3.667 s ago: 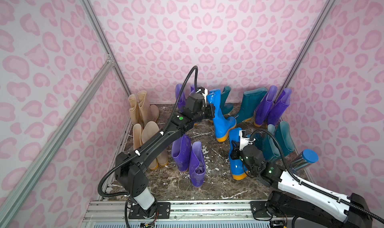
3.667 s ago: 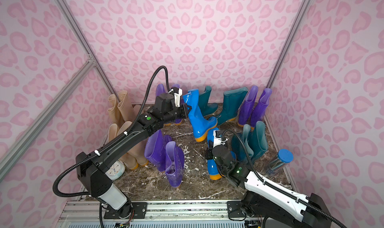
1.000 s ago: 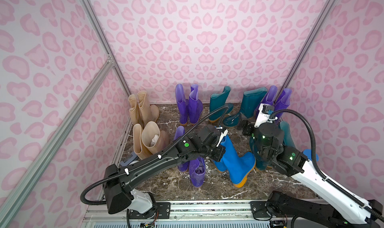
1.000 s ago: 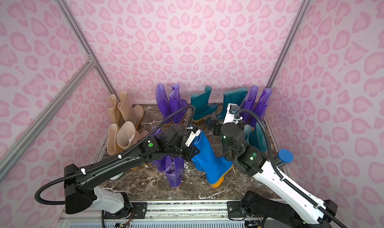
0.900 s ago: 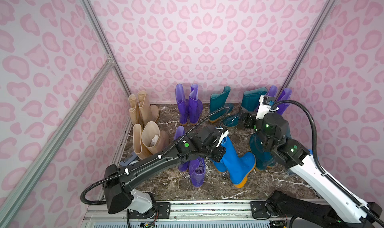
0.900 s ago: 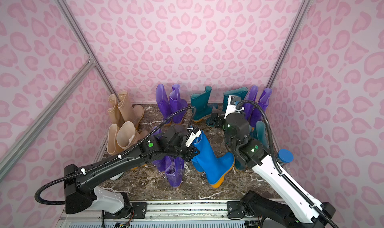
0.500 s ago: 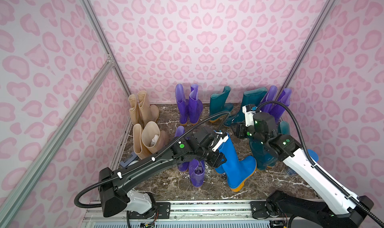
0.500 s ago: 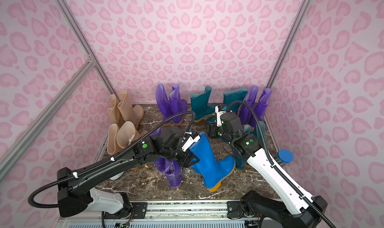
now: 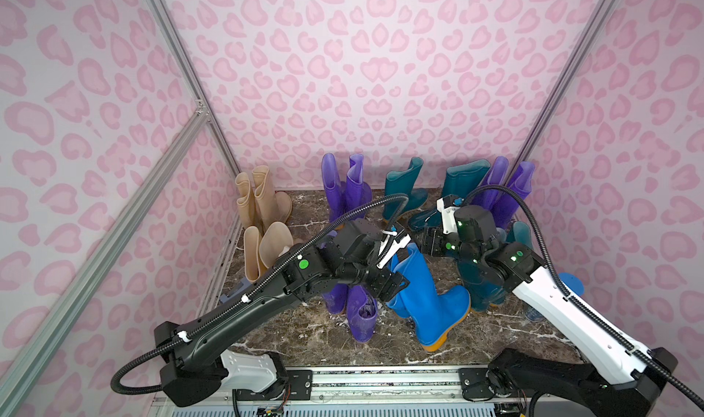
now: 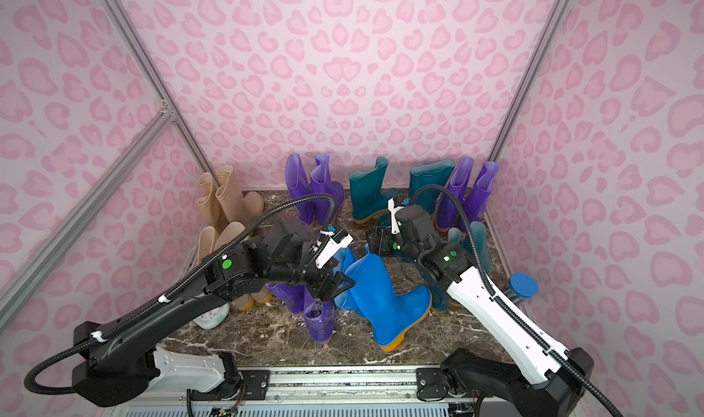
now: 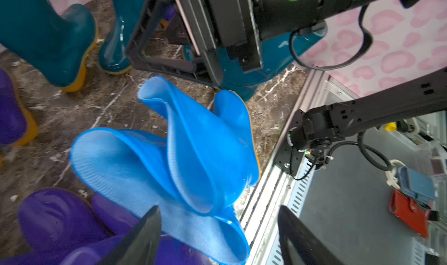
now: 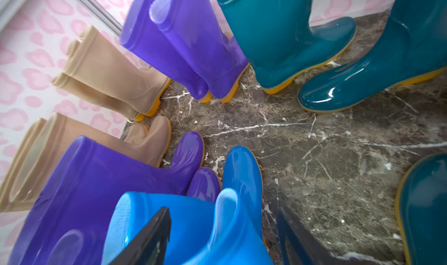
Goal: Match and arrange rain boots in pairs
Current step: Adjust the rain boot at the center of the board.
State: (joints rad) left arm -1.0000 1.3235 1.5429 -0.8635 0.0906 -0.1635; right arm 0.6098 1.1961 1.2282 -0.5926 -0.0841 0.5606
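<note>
At the front middle of the floor (image 9: 495, 331) the two blue boots (image 9: 430, 297) now stand together; the left gripper (image 9: 392, 283) has let go and gapes empty beside their tops, the right gripper (image 9: 430, 242) likewise open and empty, so this pair looks done

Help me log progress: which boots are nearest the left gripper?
The bright blue pair, the only blue boots, their tops right under the open left gripper.
</note>
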